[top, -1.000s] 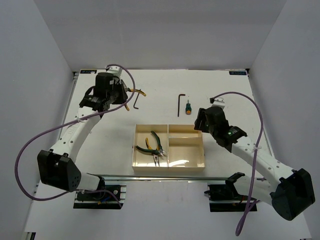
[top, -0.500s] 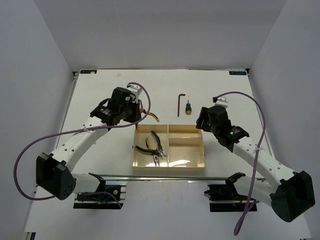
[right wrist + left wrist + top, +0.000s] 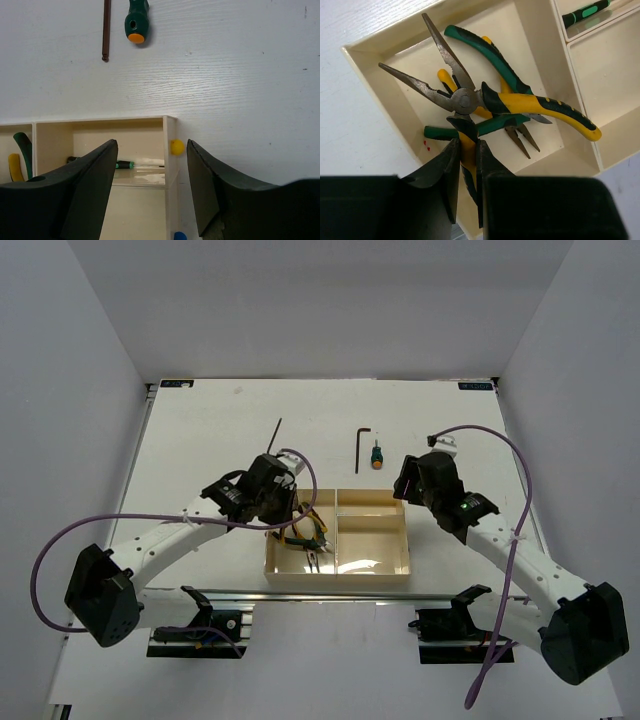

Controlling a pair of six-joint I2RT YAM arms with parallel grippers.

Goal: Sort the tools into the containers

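Pliers [image 3: 535, 103], yellow-black handles, long grey nose, gripped by left fingers [image 3: 442, 172] over cream tray [image 3: 395, 45], right fingers [image 3: 85, 185] spread

Large compartment of the tray [image 3: 337, 580] obstructed by crossed yellow-handled pliers [image 3: 520, 102] and green-handled pliers [image 3: 480, 47] with the left claw [image 3: 466, 147] clamped on another pair above them, near small compartment [image 3: 372, 545] open from above, right claw [image 3: 151, 145] spread over the tray's far right corner, counter [image 3: 200, 440] beyond passable around hex key [image 3: 361, 448] and screwdriver [image 3: 376, 455].

Pliers [image 3: 492, 57] in tray's [image 3: 340, 577] large left compartment; hex key [image 3: 361, 448], screwdriver [image 3: 376, 455] on table [image 3: 200, 420] behind tray
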